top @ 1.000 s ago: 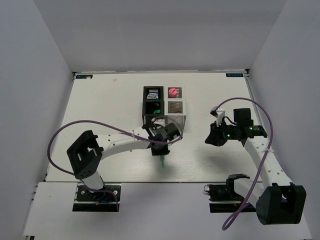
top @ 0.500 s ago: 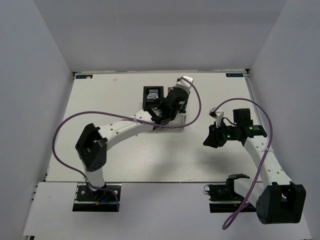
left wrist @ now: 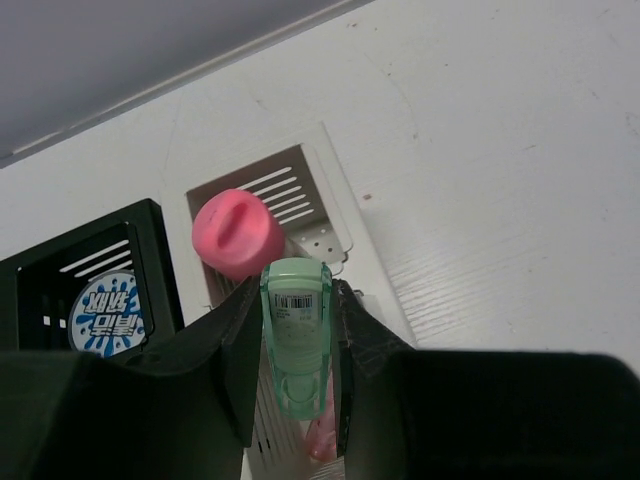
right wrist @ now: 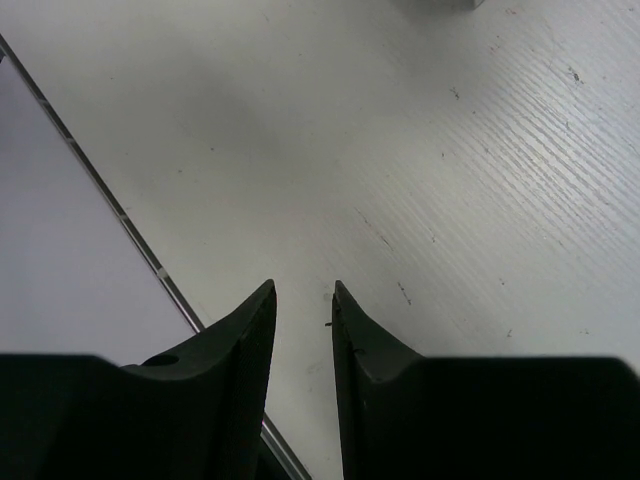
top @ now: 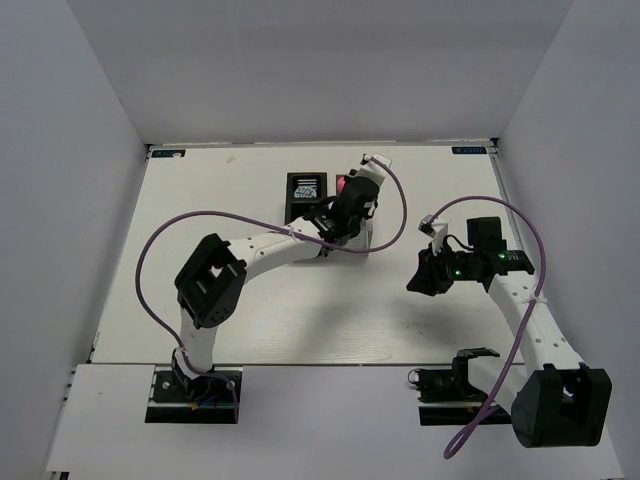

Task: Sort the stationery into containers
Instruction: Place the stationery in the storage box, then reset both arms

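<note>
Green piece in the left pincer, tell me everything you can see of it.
The green piece is a short capsule of see-through pale green plastic with a rounded end and a white barcode label near that end. The left pincer clamps its two long sides, its length running along the fingers. It hangs over the white box, beside a pink round top standing inside. Whether it touches the box cannot be told.

Green capsule (left wrist: 296, 350) and pink cap (left wrist: 237, 232); black box (left wrist: 163, 270), seemingly white box (left wrist: 338, 195).
</note>
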You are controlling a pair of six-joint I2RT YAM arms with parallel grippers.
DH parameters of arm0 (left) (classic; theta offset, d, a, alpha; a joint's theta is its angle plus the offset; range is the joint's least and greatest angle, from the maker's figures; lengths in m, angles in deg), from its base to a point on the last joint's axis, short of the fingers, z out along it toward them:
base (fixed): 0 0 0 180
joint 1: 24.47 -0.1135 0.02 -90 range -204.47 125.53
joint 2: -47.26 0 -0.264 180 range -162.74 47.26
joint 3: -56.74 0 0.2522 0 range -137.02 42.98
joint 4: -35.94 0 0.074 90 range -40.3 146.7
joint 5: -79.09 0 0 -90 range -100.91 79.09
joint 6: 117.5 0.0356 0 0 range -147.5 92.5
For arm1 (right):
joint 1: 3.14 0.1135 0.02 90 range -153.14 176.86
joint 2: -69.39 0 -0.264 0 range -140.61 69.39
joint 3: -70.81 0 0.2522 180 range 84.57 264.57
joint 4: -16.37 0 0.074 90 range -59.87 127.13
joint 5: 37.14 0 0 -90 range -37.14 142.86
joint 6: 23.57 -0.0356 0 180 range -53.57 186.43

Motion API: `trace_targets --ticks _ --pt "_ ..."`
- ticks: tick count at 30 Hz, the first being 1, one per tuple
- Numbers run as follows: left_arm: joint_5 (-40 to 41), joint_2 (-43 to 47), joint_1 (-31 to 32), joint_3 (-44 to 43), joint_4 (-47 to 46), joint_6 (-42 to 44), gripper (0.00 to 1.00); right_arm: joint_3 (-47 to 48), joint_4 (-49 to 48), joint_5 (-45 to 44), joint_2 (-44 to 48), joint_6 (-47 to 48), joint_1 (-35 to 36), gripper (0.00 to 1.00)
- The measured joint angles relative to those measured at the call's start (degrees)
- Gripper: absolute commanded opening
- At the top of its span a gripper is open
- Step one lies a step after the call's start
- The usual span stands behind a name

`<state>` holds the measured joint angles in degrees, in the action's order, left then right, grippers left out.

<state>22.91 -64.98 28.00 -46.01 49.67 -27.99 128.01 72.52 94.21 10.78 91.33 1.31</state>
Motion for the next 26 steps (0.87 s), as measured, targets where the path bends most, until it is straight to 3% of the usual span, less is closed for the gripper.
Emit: trace_targets --ticks 3,4,5,6,8,9,11,12,13,14,15,17,18,19,20,22,26 --pt "0.2 0.17 -0.55 1.6 -0.39 -0.15 0.01 0.0 0.02 0.04 -0.28 -0.02 0.0 0.43" --pt "0.28 0.15 -0.7 1.9 -0.2 -0.22 0.07 0.0 0.04 0.04 -0.42 0.04 0.0 0.47" --pt "0.39 0.15 -0.83 1.99 0.13 -0.46 0.37 0.0 0.15 0.07 -0.61 0.11 -0.07 0.52" --pt "0.39 0.15 -0.87 1.99 0.24 -0.68 0.5 0.0 0.2 0.07 -0.7 0.09 -0.09 0.63" --pt "0.5 0.17 -0.92 2.01 0.94 -1.27 0.75 0.0 0.44 0.11 -0.87 0.31 -0.24 0.71" --pt "0.5 0.17 -0.9 2.08 1.2 -1.79 0.85 0.0 0.55 0.22 -0.94 0.46 -0.33 0.76" --pt "0.59 0.17 -0.9 2.34 1.92 -2.84 0.86 0.0 0.83 0.31 -1.03 0.74 -0.33 0.76" --pt "0.59 0.17 -0.9 2.34 2.45 -3.32 0.8 0.0 0.9 0.44 -1.03 0.85 -0.33 0.76" --pt "0.55 0.28 -0.87 2.36 2.89 -3.78 0.66 0.0 0.9 0.5 -1.03 0.83 -0.35 0.76" --pt "0.17 0.5 -0.87 2.36 3.32 -4.26 0.38 0.0 0.92 0.5 -1.03 0.83 -0.37 0.76" --pt "-0.44 0.94 -0.85 2.36 3.96 -4.61 0.0 0.0 0.92 0.46 -1.03 0.79 -0.37 0.76" --pt "-1.79 2.71 -0.59 2.36 5.84 -4.68 0.0 0.0 0.83 -0.02 -1.03 0.28 -0.37 0.91" --pt "-2.91 4.2 -0.42 2.38 7.72 -5.29 0.0 0.02 0.76 -0.55 -1.03 -0.39 -0.37 0.91" --pt "-4.33 6.08 -0.15 2.38 9.49 -6.25 0.09 0.02 0.46 -1.73 -0.98 -1.49 -0.37 0.91" --pt "-5.88 8.26 0.04 2.38 11.96 -7.52 0.35 0.0 -0.37 -3.17 -0.94 -2.71 -0.37 0.91" --pt "-10.1 14.75 0.26 2.89 17.4 -10.64 1.0 -0.09 -2.8 -7.19 -0.2 -6.78 -0.42 0.91" --pt "-14.8 35.54 0.35 14.19 26.27 -18.88 1.0 -0.96 -9.11 -16.22 3.91 -14.1 -0.59 0.91"
